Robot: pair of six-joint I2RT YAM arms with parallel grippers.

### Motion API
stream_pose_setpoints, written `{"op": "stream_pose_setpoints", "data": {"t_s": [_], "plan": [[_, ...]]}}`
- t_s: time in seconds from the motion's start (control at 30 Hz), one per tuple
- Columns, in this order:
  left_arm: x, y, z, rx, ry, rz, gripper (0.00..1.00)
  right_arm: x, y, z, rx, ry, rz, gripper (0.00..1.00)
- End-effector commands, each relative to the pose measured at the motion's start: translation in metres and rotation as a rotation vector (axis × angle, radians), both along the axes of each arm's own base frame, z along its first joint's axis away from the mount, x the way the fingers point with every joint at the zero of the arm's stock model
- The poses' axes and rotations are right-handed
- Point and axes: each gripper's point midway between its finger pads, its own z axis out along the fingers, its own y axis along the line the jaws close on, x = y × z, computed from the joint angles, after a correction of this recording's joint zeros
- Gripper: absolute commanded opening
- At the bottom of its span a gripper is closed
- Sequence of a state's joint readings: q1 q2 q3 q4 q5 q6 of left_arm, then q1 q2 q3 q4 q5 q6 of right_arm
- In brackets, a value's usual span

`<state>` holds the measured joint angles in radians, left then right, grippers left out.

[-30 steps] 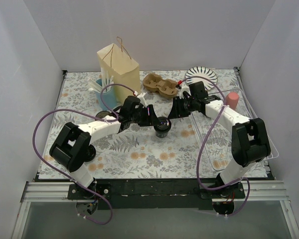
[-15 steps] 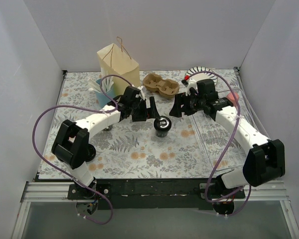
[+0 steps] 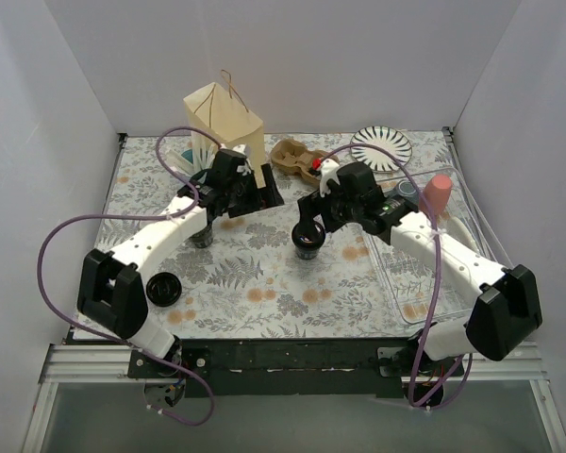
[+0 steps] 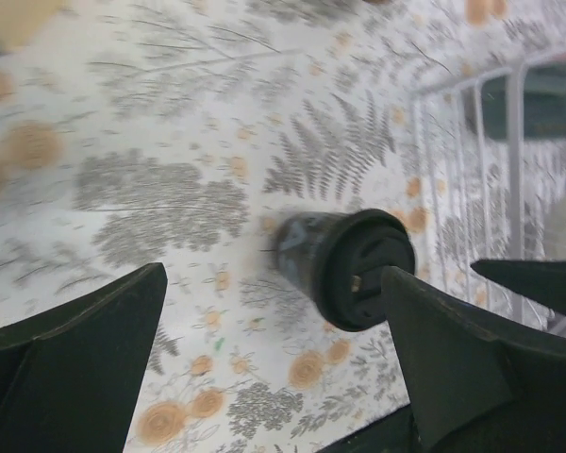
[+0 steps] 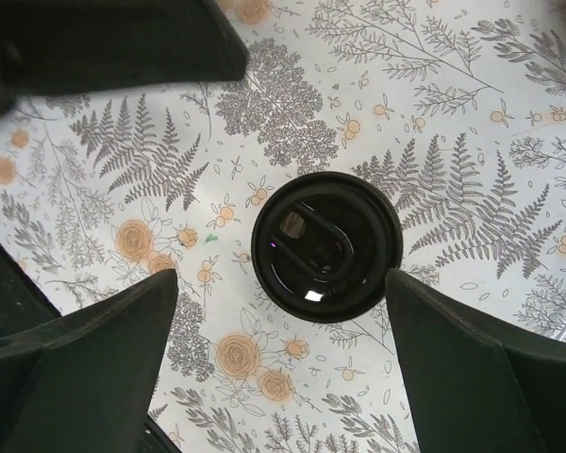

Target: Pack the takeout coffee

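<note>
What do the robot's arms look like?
The left arm and right arm are white with chunky black joints, and a purple cable loops along each. The left pincer and right pincer are black, each with two wedge-shaped fingers.

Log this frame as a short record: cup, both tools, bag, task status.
coffee cup: lidded, upright on the table, ungrasped
right tool: open, directly above the cup, one finger on each side
left tool: open, holding nothing, between bag and cup
paper bag: upright, back of the table, left of centre
status: cup not yet packed
</note>
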<state>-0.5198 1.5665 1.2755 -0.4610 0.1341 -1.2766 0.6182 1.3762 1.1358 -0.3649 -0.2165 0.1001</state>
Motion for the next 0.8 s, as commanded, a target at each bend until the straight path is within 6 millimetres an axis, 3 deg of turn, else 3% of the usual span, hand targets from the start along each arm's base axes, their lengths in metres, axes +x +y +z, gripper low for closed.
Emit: {"op": "stream_pose_setpoints", "data": {"t_s": [0.0,0.03,0.1,0.13,0.23,0.27,0.47,0.77], "plan": [[-0.006,0.083,0.010,0.175,-0.004,0.281,0.98,0.017,0.009,0.006,-0.076,-0.085,-0.059,0.99],[-0.012,0.091,0.003,0.208,0.004,0.291,0.98,0.016,0.013,0.001,-0.105,-0.093,-0.059,0.99],[-0.020,0.107,0.007,0.243,-0.024,0.330,0.98,0.020,0.014,-0.009,-0.156,-0.102,-0.079,0.99],[-0.028,0.115,-0.005,0.271,-0.009,0.336,0.98,0.018,0.016,-0.013,-0.175,-0.101,-0.073,0.99],[-0.039,0.128,0.001,0.276,-0.049,0.373,0.98,0.023,0.013,-0.023,-0.231,-0.105,-0.109,0.99],[-0.043,0.133,-0.005,0.290,-0.045,0.382,0.98,0.023,0.012,-0.025,-0.244,-0.108,-0.114,0.99],[-0.055,0.145,0.007,0.265,-0.123,0.404,0.98,0.023,0.019,-0.035,-0.254,-0.085,-0.089,0.97],[-0.058,0.151,0.005,0.278,-0.137,0.418,0.98,0.019,0.019,-0.057,-0.297,-0.035,-0.064,0.90]]}}
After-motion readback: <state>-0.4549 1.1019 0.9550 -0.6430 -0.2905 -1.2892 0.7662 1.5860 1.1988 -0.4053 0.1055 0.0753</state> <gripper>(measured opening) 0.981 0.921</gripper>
